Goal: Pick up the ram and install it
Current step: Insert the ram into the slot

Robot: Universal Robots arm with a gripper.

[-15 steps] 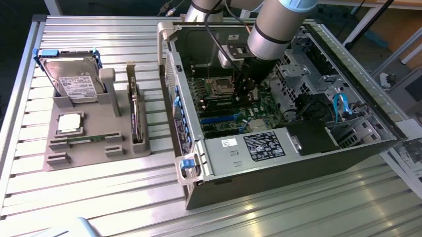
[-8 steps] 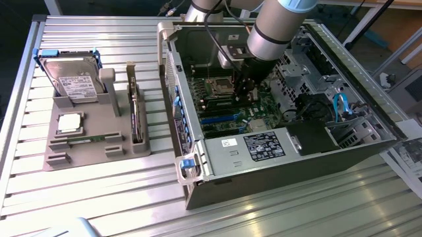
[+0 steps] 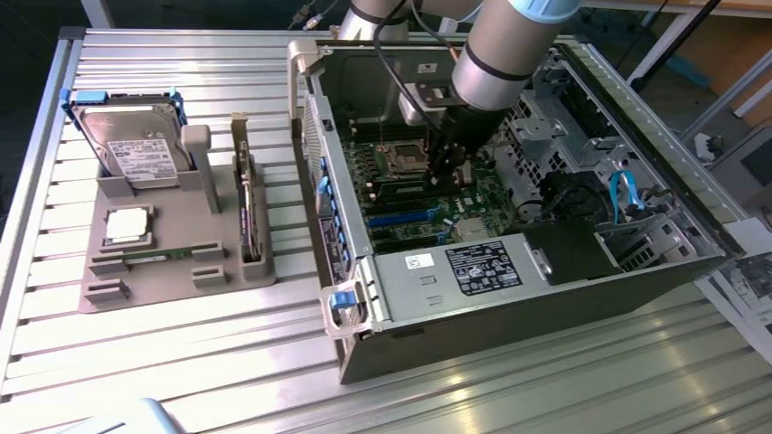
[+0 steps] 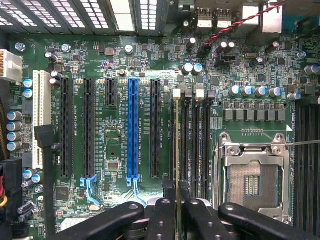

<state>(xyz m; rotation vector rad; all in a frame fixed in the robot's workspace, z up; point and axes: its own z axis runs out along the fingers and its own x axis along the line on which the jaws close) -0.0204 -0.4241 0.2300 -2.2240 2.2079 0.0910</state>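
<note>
Hand (image 4: pixel 176 186) clamped on ram (image 4: pixel 177 145) | edge-on at memory slots (image 4: pixel 204 150) | close-set rows, tight room beside socket (image 4: pixel 252 182)

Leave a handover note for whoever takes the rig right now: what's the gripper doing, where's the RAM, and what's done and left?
Gripper: shut on the RAM stick, down inside the open computer case.
RAM: upright, edge-on to the wrist view, lined up along the bank of memory slots beside the processor socket. Another slim green stick lies in the parts tray.
Done: RAM picked up and brought to the slots.
Left: seating and release; how deep it sits, I can't tell.
</note>
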